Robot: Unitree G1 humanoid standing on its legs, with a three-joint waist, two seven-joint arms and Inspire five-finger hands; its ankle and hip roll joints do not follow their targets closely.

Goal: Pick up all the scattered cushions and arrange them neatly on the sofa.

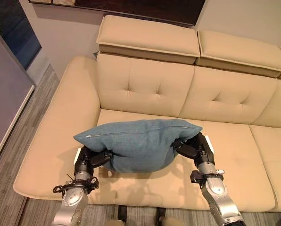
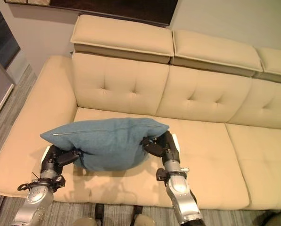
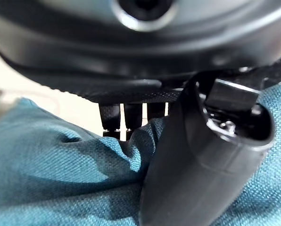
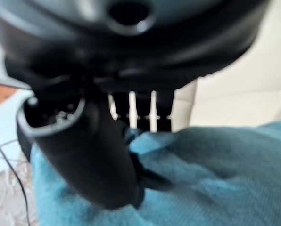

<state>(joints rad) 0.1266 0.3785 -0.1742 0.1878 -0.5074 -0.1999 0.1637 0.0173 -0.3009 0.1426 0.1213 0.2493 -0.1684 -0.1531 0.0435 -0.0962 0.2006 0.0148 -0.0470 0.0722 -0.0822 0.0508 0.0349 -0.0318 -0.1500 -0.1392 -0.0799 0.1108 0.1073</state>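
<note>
Over the beige sofa [image 1: 235,155], left hand [image 1: 91,159] and right hand [image 1: 193,147] clamp the teal cushion [image 1: 138,143].

You have bare seat on the beige sofa [image 1: 235,155] to the right of the teal cushion [image 1: 138,143], and a narrower strip between it and the tufted backrest [image 1: 145,87]. The cushion spans the gap between your left hand [image 1: 94,159] and right hand [image 1: 191,147], and the left armrest [image 1: 60,122] rises just beside your left hand.

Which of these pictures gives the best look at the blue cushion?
The left eye view: the whole cushion shows there, held over the sofa seat between the left hand and right hand. The right eye view matches it. The wrist views show pinched cloth.
</note>
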